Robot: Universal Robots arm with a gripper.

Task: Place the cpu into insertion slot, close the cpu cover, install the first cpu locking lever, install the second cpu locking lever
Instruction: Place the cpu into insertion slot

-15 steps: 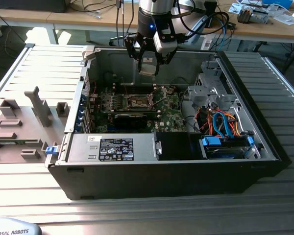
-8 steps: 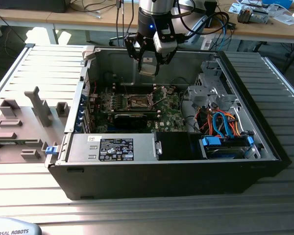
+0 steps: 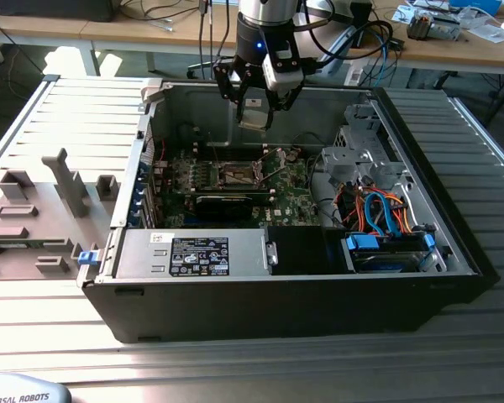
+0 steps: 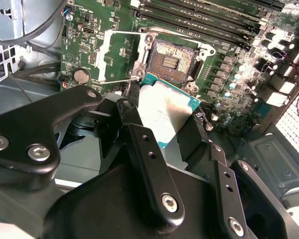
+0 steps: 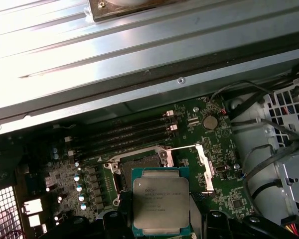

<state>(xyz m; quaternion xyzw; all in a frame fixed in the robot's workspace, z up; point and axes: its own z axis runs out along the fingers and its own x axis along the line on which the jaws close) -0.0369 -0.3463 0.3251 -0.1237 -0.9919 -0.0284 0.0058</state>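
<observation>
Gripper: clamped on cpu by 2 opposite edges, lid up, well above insertion slot, likely for straight seating; cpu cover swung open, leaving access

Held in the gripper, the cpu hangs above the open socket inside the computer case; the cpu cover lies swung open beside the socket.

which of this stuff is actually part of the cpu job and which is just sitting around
Part of the job:
gripper, shut on the cpu
empty socket
cpu cover, swung open beside the socket

Just lying about:
labelled power supply
blue and orange cables
grey fixtures on the exterior view's left
coin battery
</observation>
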